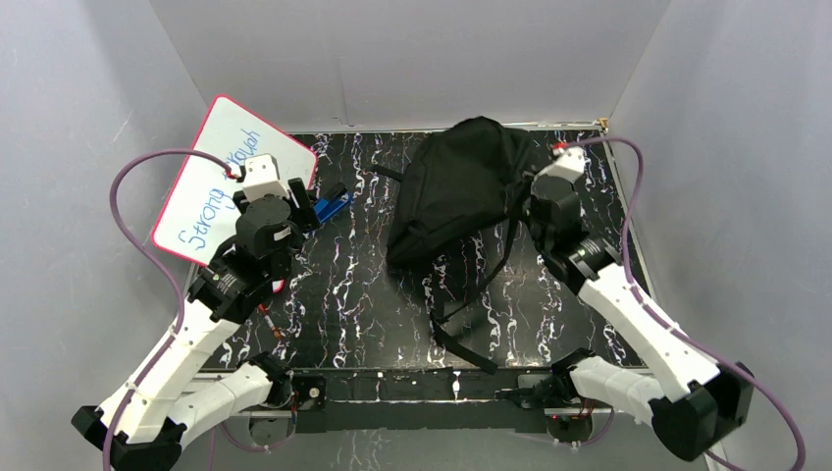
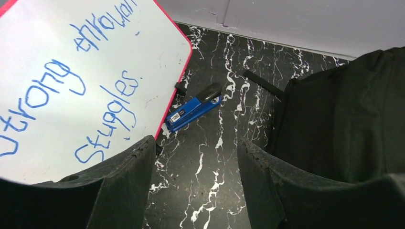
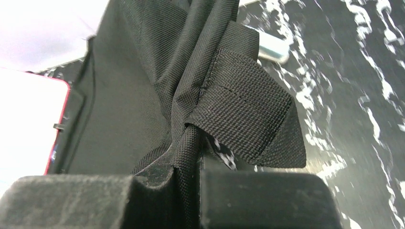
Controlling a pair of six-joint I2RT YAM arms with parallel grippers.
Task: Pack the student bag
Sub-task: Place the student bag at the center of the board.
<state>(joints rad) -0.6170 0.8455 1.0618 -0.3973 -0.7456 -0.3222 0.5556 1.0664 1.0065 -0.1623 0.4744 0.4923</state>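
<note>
We count one student bag (image 1: 456, 196), black and soft, slumped on the far middle-to-right part of the dark marbled surface (image 1: 343, 314). Its two shoulder straps (image 1: 461, 324) trail towards the near edge.

There are two arms, each with one claw. The right claw (image 3: 188, 174) is at the bag's right side, pressed together on a bunched fold of the bag's black fabric, with a stitched webbing tab just above the grip. The left claw (image 2: 196, 157) hangs over the left part of the surface with its two fingers (image 2: 138, 162) well apart and nothing between them.

We see one whiteboard (image 1: 221, 167), pink-rimmed and with blue handwriting, at the far left. One blue stapler (image 2: 193, 107) with a black top lies just beside the board's rim, between the board and the bag and apart from the bag
</note>
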